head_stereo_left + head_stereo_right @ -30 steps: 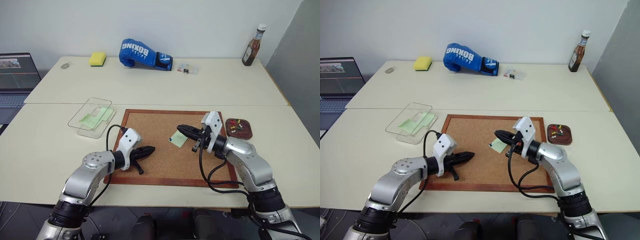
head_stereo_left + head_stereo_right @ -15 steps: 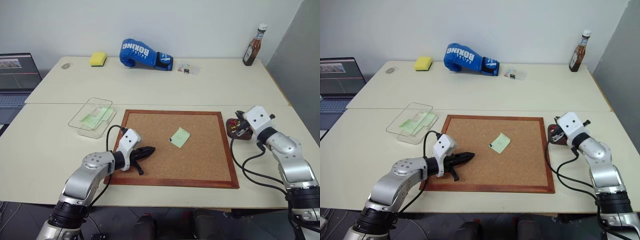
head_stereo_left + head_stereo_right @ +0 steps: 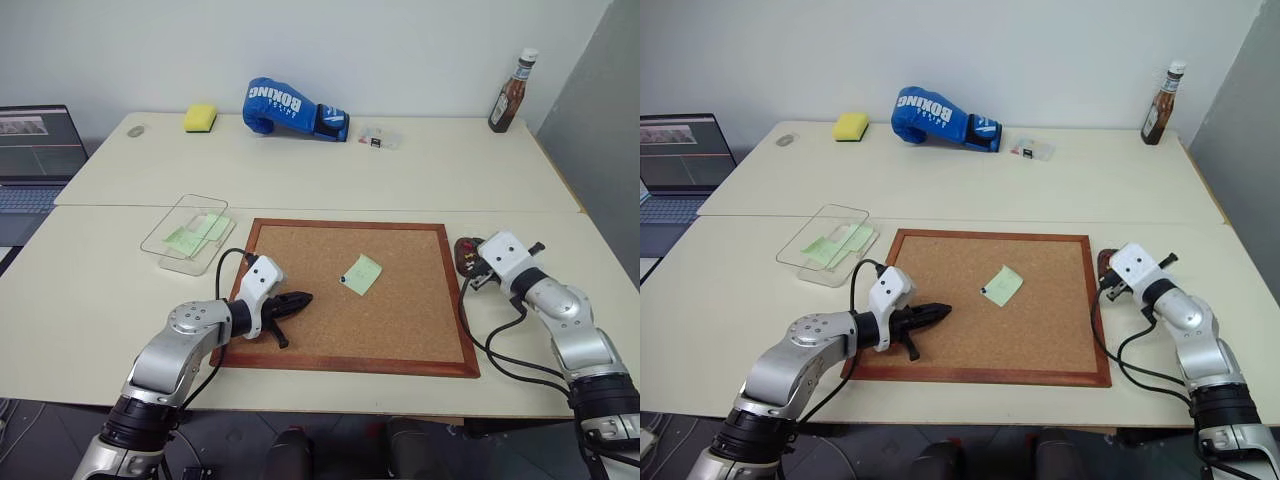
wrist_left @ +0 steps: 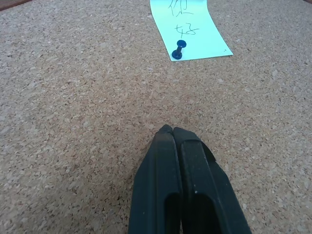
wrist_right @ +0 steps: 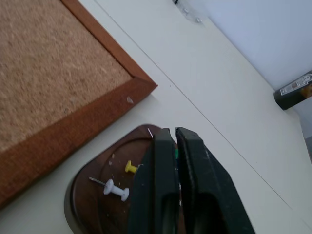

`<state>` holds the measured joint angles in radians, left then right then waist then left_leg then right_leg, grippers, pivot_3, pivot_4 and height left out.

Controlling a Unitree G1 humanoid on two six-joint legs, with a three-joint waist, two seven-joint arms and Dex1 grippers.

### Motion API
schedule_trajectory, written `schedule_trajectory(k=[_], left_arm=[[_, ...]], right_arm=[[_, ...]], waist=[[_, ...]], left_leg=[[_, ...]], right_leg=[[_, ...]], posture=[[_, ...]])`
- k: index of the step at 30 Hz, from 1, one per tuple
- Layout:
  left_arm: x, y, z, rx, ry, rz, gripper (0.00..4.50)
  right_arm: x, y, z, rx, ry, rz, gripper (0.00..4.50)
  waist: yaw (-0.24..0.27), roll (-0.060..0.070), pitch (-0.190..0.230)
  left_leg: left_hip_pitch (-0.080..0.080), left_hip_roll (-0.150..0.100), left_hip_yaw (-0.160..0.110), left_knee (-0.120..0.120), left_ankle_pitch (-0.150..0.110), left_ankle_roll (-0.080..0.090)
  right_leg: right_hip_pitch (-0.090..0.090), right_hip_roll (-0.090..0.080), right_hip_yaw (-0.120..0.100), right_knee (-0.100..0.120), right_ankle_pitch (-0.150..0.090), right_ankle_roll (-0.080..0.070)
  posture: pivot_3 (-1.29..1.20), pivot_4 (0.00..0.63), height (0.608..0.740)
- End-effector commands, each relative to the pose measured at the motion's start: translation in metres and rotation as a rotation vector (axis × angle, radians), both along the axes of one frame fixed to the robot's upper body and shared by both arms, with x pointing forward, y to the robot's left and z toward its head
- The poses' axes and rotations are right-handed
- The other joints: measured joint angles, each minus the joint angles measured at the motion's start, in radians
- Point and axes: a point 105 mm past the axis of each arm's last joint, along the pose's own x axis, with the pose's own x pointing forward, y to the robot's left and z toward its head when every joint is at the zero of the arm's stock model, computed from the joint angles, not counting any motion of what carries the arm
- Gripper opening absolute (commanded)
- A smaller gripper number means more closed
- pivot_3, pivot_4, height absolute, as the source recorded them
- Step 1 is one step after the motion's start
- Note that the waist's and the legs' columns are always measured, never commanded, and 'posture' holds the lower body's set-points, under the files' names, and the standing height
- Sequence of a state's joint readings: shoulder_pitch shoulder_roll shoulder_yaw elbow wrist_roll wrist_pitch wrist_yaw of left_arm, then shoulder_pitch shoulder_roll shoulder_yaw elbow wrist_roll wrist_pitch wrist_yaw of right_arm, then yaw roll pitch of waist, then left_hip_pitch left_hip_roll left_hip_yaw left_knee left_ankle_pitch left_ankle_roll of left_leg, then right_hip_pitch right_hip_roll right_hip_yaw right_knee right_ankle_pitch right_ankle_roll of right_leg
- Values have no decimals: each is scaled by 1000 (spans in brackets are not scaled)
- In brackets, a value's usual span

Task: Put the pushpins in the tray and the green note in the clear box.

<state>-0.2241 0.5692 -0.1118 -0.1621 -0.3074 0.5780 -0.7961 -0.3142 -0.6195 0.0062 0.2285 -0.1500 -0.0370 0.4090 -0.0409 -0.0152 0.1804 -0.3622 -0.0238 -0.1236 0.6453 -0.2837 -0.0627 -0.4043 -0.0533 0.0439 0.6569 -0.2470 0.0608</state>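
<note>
A pale green note [image 3: 361,273] lies flat on the corkboard [image 3: 300,250], a dark blue pushpin [image 4: 178,50] stuck in its near corner. The brown tray [image 5: 92,195] holds yellow and white pushpins. The clear box [image 3: 184,233] contains green notes.

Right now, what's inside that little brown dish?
In the tray lie a yellow pushpin and a white pushpin. The right gripper above covers the rest.

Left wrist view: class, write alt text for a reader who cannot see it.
A shut black end effector points across a corkboard toward a green note with handwriting, held by a dark blue pushpin.
</note>
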Motion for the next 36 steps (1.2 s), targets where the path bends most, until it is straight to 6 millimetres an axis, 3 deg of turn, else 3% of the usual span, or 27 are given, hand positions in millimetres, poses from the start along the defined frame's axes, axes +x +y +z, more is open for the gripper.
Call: schedule_trajectory(k=[1, 7, 36], left_arm=[[-5, 3, -13, 31, 47, 7, 0], [-5, 3, -13, 30, 47, 5, 0], [-3, 4, -11, 28, 47, 11, 0]], right_arm=[[2, -4, 10, -5, -46, -7, 1170], [1, -6, 8, -9, -50, -22, 2234], [3, -1, 21, -175, -144, 17, 2234]], waist=[[0, 0, 0], [0, 0, 0], [0, 0, 0]], left_leg=[[0, 0, 0, 0, 0, 0], [0, 0, 0, 0, 0, 0], [0, 0, 0, 0, 0, 0]], right_leg=[[0, 0, 0, 0, 0, 0], [0, 0, 0, 0, 0, 0], [0, 0, 0, 0, 0, 0]], posture=[[0, 150, 740], [0, 150, 740], [0, 150, 740]])
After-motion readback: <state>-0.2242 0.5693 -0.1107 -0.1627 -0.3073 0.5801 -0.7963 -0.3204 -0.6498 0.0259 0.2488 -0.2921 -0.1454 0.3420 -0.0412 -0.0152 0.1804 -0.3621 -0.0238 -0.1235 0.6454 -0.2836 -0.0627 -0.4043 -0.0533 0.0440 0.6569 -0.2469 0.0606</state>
